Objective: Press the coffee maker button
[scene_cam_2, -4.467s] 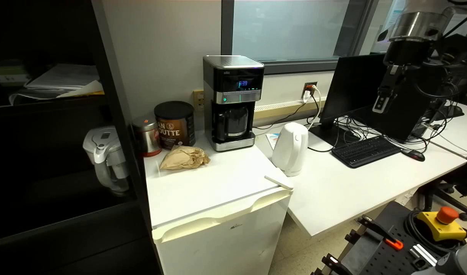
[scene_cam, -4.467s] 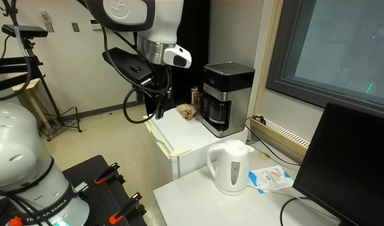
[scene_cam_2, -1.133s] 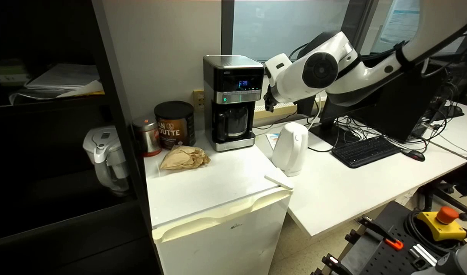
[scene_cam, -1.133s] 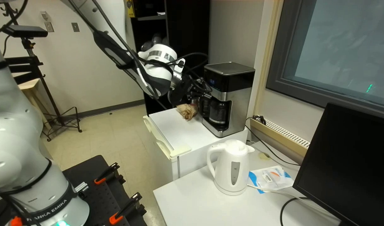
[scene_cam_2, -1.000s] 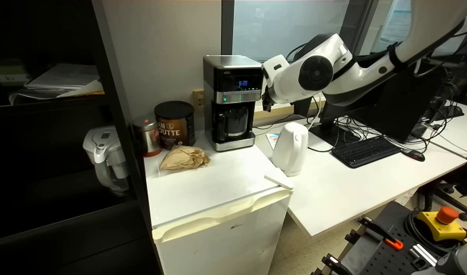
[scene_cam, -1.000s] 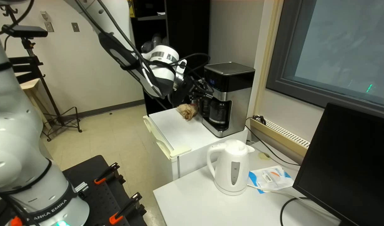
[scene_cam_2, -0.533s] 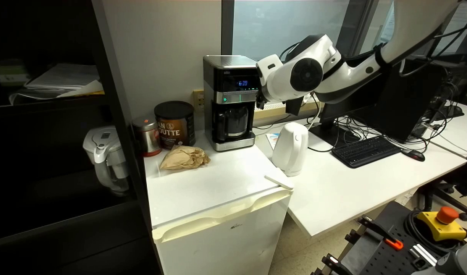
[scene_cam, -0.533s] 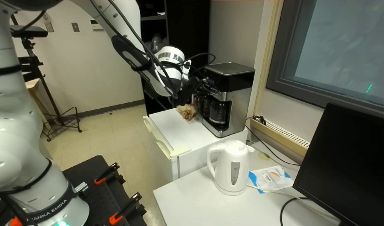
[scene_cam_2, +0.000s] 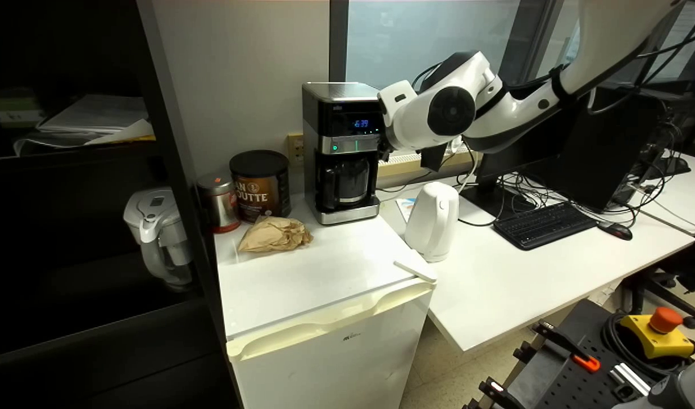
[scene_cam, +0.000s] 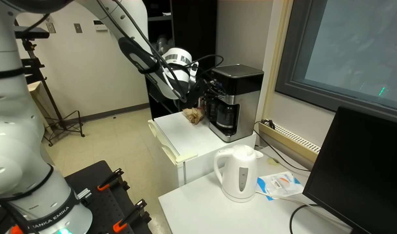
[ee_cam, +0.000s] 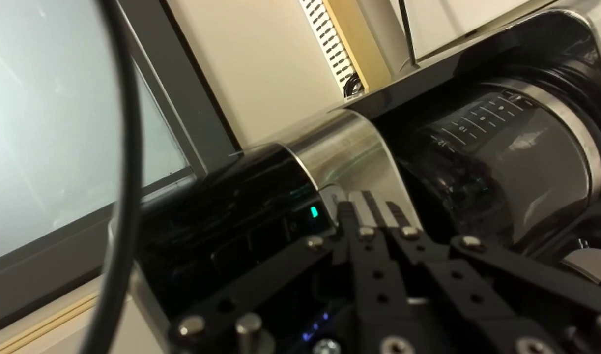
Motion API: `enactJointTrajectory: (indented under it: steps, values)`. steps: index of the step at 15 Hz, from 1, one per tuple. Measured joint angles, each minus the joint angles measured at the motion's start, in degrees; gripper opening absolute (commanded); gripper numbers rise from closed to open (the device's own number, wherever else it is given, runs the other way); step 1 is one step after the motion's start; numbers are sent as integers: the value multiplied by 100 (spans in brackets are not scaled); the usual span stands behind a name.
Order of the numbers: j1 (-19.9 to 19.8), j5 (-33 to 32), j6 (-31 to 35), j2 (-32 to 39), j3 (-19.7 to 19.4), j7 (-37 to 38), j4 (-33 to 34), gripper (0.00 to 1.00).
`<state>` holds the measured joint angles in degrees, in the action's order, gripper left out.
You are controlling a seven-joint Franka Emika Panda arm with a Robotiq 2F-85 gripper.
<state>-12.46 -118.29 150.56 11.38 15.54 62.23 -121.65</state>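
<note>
The boxy coffee maker (scene_cam: 247, 112), silver and black, stands on a white mini fridge in both exterior views, its dark carafe (scene_cam_2: 352, 182) in the recess. In the wrist view its silver front band (ee_cam: 349, 147) lies beside the black panel with a small green light (ee_cam: 314, 212). My gripper (ee_cam: 374, 211) is shut, with nothing between its fingers, its tips over that band. A pale grey button (ee_cam: 332, 196) shows at the band's edge, right beside the fingertips. Whether the tips touch it I cannot tell. In an exterior view the arm partly hides my gripper (scene_cam_2: 385, 152).
A white kettle (scene_cam: 239, 174) stands on the desk near the fridge. A crumpled paper bag (scene_cam_2: 274, 234), a coffee tin (scene_cam_2: 262, 190) and a metal canister (scene_cam_2: 221, 204) sit left of the coffee maker. A black cable (ee_cam: 128, 123) crosses the wrist view.
The arm has swung from over the desk to the coffee maker's front. During the last second my gripper has come closer to the silver band, slowing at the end. It has stayed shut.
</note>
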Motion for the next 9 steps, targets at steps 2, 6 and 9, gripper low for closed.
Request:
enactJointTrajectory:
  steps: [2,6,9]
  values:
    - [0,0,9,8,3,1,8,0]
    - [-19,0,131,-7,2,1,13,0]
    - [-46,-14,263,-99,1,4,6,0]
